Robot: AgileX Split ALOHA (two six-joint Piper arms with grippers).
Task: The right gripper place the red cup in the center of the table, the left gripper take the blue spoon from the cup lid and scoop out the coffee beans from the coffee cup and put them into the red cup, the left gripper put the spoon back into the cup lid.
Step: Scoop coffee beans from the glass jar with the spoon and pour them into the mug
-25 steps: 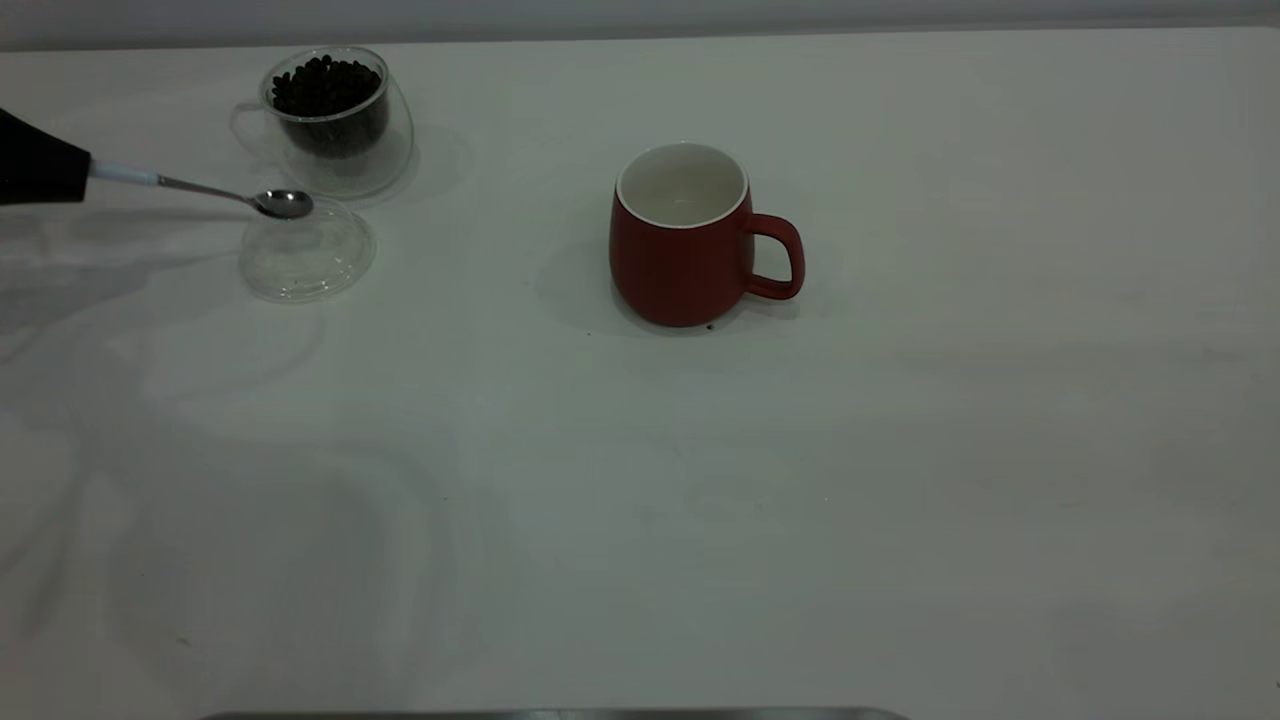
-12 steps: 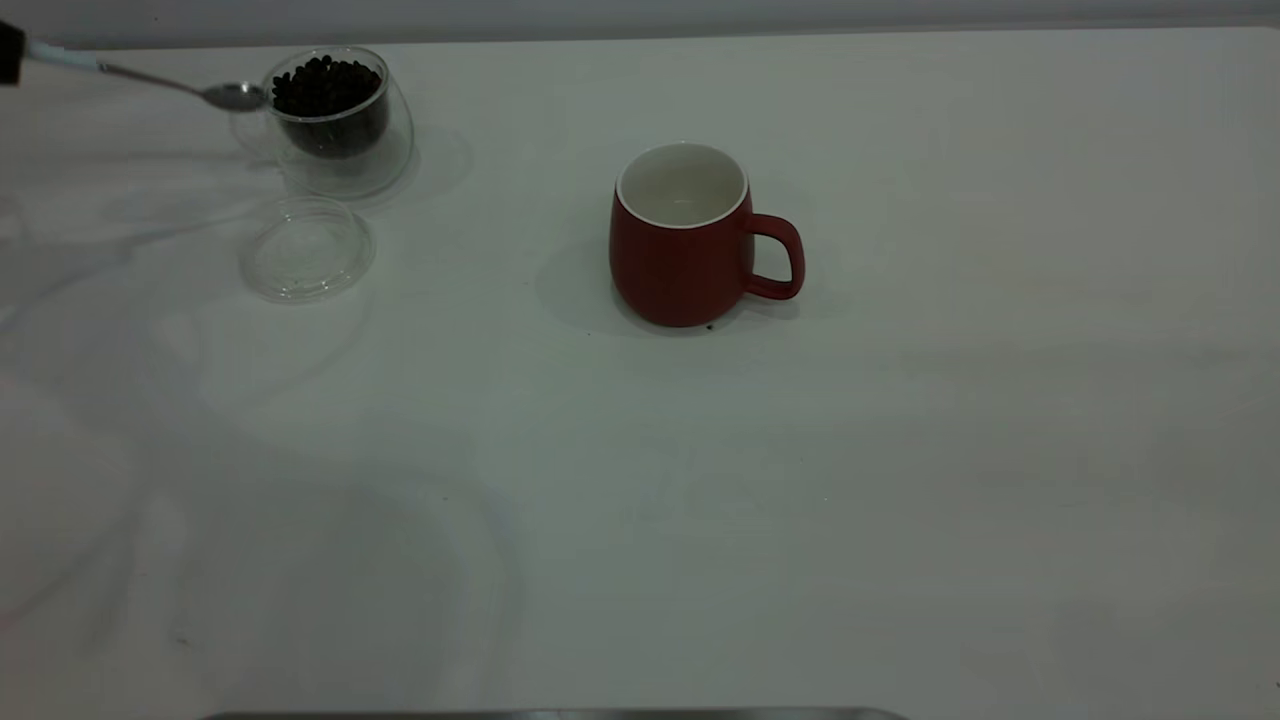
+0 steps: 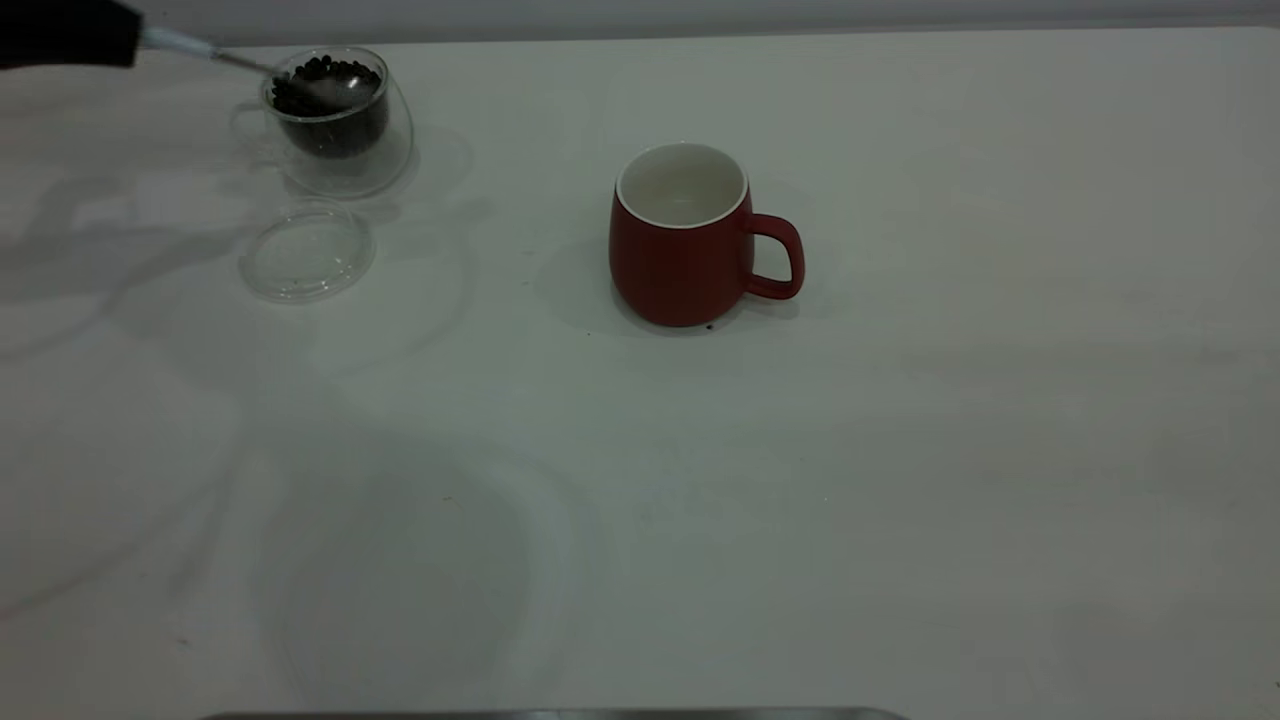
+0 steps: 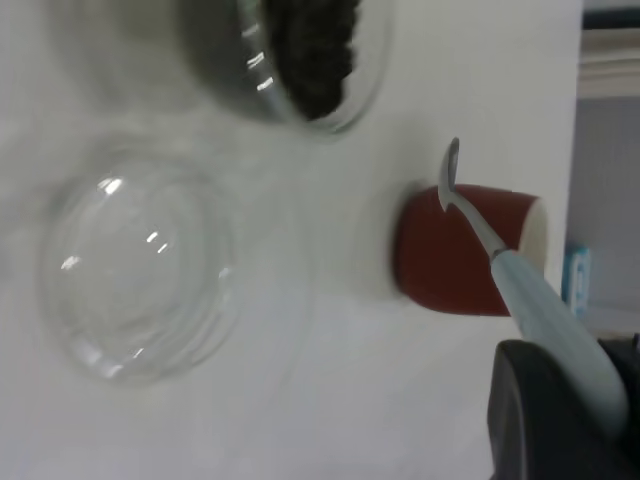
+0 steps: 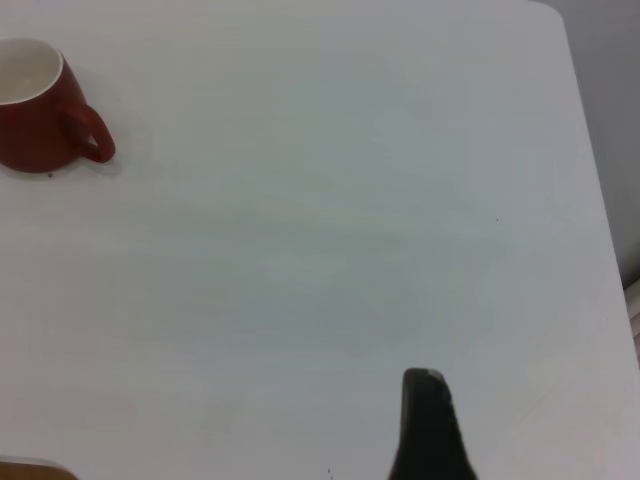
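The blue spoon (image 3: 250, 68) is held by its pale handle in the left gripper (image 3: 70, 35), whose jaws are closed on it at the far left corner of the table (image 3: 900, 500). The spoon's bowl reaches out from the gripper over the rim of the coffee cup (image 3: 340, 120) and is in the air, clear of the coffee beans (image 3: 330, 85). Just beside the cup, on its nearer side, the cup lid (image 3: 306, 250) lies flat and holds nothing. Well apart from the left gripper, toward the middle of the table, the red cup (image 3: 690, 240) stands upright, its white inside bare. Of the right gripper (image 5: 430, 430) only a dark finger is seen, above bare table far from the red cup; how its jaws stand cannot be told.
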